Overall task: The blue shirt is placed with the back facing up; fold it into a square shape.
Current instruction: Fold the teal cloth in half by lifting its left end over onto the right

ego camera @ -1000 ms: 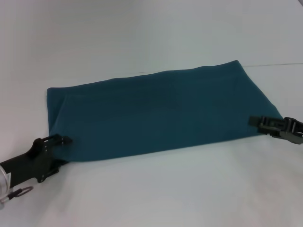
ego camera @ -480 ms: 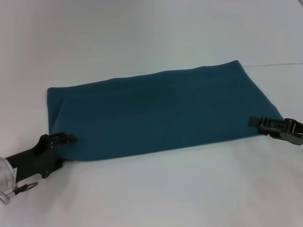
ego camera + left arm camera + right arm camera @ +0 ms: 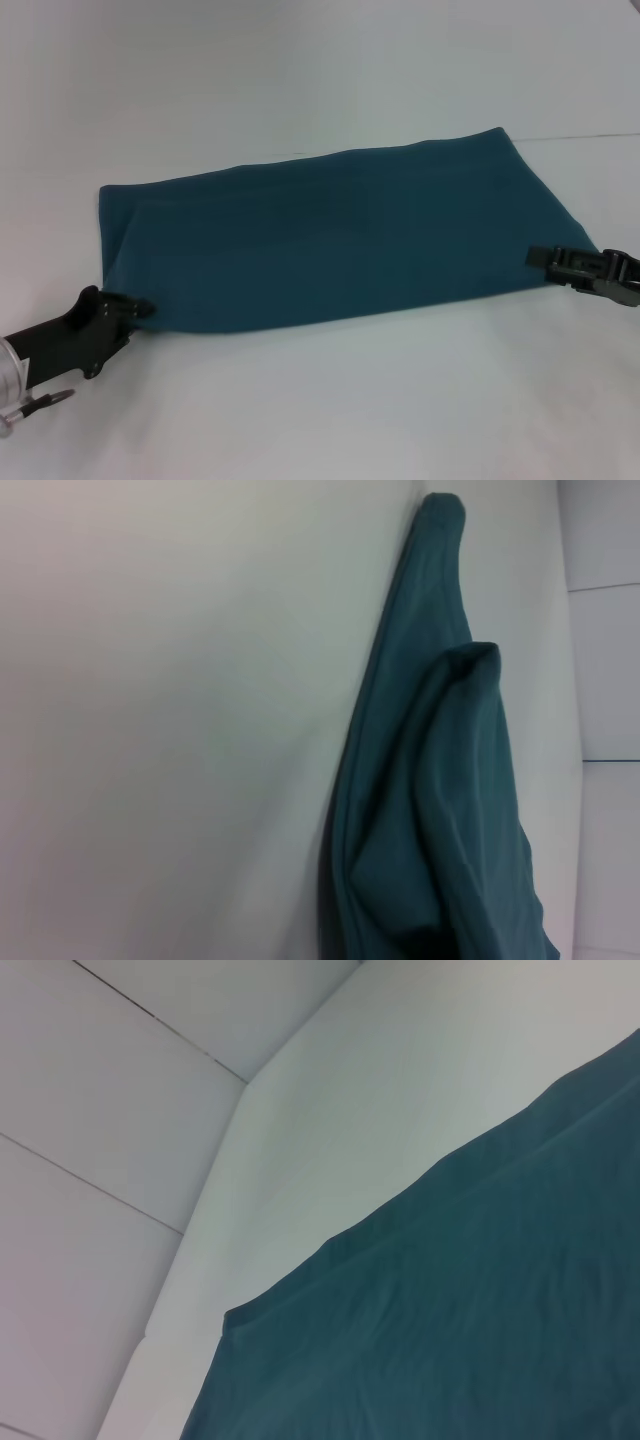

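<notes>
The blue shirt (image 3: 340, 240) lies on the white table as a long folded band with its plain side up, running from far left to right. My left gripper (image 3: 143, 306) is at the band's near left corner, touching its edge. My right gripper (image 3: 537, 257) rests at the band's near right corner, over the cloth edge. The left wrist view shows a bunched fold of the shirt (image 3: 440, 800) close up. The right wrist view shows a flat stretch of the shirt (image 3: 470, 1310) and its edge.
The white table (image 3: 330, 400) spreads around the shirt on all sides. A thin dark seam line (image 3: 590, 136) runs along the table at the far right.
My left gripper has shifted a little along the shirt's near left corner, and that corner has drawn in slightly. My right gripper has hardly moved.
</notes>
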`<state>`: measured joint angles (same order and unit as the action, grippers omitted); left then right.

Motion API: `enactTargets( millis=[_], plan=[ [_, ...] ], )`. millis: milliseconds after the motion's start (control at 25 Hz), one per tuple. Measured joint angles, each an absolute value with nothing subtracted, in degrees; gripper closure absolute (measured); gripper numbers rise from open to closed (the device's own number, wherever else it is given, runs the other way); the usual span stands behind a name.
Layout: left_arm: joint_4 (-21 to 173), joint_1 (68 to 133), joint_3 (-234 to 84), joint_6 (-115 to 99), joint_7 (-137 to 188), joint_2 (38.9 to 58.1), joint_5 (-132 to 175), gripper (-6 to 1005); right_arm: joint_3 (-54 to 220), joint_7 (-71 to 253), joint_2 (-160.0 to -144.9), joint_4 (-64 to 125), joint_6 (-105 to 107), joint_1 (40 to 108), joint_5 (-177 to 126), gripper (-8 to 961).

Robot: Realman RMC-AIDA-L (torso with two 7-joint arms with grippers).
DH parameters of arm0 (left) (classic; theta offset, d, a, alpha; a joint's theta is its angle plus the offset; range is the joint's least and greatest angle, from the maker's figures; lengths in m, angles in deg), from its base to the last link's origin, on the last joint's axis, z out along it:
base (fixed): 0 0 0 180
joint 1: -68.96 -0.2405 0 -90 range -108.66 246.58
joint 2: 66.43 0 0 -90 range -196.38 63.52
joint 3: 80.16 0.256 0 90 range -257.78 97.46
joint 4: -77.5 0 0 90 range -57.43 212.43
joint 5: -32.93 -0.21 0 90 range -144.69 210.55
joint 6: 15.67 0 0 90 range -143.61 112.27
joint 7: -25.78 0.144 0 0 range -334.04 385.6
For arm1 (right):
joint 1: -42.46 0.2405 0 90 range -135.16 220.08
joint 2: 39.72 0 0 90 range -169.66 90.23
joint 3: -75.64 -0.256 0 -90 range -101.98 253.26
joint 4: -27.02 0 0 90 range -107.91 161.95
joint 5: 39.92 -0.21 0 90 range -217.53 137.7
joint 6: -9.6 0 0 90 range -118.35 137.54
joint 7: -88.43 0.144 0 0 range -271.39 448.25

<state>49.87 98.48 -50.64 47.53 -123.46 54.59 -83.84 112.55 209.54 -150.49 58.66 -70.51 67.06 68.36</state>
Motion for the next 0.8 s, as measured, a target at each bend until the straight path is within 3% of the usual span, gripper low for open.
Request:
enactTargets(
  millis=[80,400,800],
  plan=[
    [49.4,98.2,-50.7,48.0,-123.3,54.60,-83.8,852,112.5,209.5,-150.50,58.6,-70.5,67.0,68.3,219],
    [49.1,98.0,-50.8,48.9,-122.4,54.52,-83.7,996,112.4,209.5,-150.54,58.3,-70.6,67.0,68.3,219],
    [46.1,96.4,-50.9,51.9,-119.8,54.38,-84.1,996,112.3,209.5,-150.57,58.2,-70.6,66.8,68.4,220]
  ],
)
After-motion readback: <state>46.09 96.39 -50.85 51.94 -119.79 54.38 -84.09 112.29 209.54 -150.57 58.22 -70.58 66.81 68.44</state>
